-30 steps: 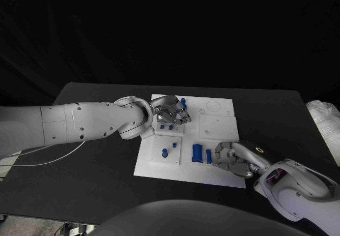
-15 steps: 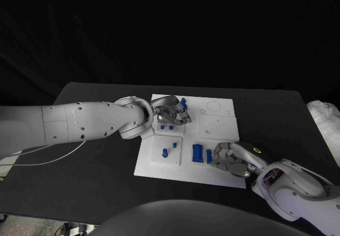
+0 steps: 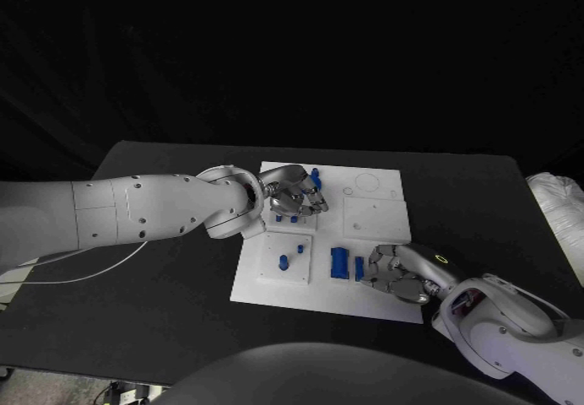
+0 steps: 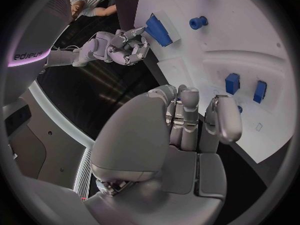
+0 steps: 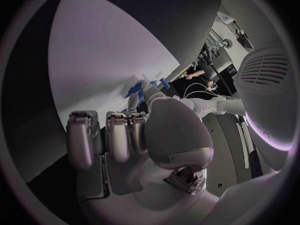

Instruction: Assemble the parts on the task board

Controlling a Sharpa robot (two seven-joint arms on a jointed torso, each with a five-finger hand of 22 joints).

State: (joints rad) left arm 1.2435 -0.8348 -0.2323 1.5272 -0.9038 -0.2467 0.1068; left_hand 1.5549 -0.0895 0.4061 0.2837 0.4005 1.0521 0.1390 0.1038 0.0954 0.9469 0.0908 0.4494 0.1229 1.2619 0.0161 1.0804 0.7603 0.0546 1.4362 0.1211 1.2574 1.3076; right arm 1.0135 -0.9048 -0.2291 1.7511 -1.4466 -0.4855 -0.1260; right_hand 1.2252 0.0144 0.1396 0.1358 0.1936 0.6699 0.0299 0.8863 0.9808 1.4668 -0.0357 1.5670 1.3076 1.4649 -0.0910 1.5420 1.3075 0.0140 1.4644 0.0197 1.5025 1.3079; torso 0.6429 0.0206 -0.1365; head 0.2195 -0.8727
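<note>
The left hand [image 3: 294,196] hovers over the board's [image 3: 377,221] far left corner with fingers curled in; whether it grips a part I cannot tell. A blue part [image 3: 316,176] stands just beside its fingers. Small parts [image 3: 283,260] sit nearer on the board, then two blue blocks [image 3: 339,262]. The right hand [image 3: 399,272] hovers over the board's near right part, fingers curled, apparently holding nothing.

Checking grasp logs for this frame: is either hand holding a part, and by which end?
Cannot be told. The left hand curls over the task board by a blue part; the right hand shows nothing held.
</note>
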